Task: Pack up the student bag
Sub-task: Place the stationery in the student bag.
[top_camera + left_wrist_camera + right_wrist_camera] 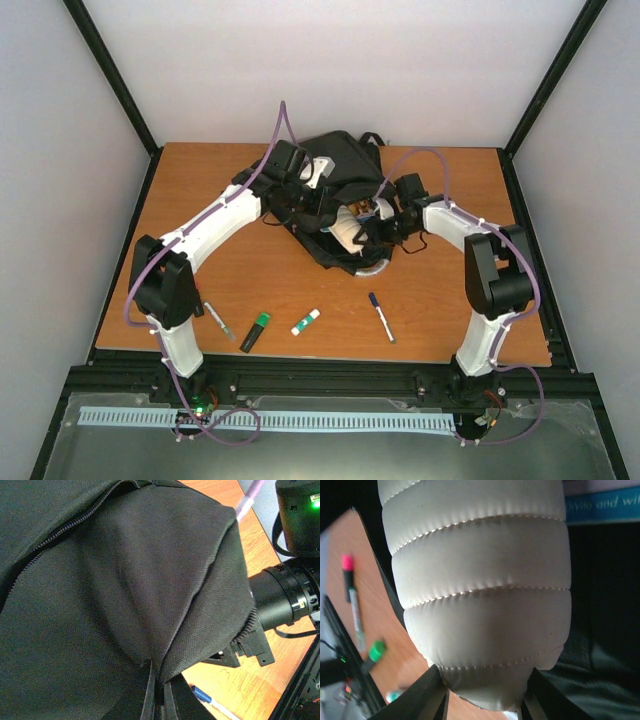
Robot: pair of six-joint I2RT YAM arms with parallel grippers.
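Observation:
The student bag (345, 165), a black fabric backpack, lies at the back middle of the table with its mouth toward the arms. My left gripper (305, 200) is shut on a fold of the bag's fabric (125, 580), the cloth pinched between the fingertips (160, 692). A cream padded pouch (348, 228) sits at the bag's opening. My right gripper (482, 702) is partly open around the near end of this pouch (480, 580), one finger on each side. In the right wrist view the dark bag interior (605, 630) lies to the right of the pouch.
Loose items lie along the near part of the table: a blue-capped pen (381, 316), a green-and-white stick (306, 321), a green-capped black marker (255, 331) and a thin pen (218, 322). A blue-banded printed cover (600, 505) shows beyond the pouch.

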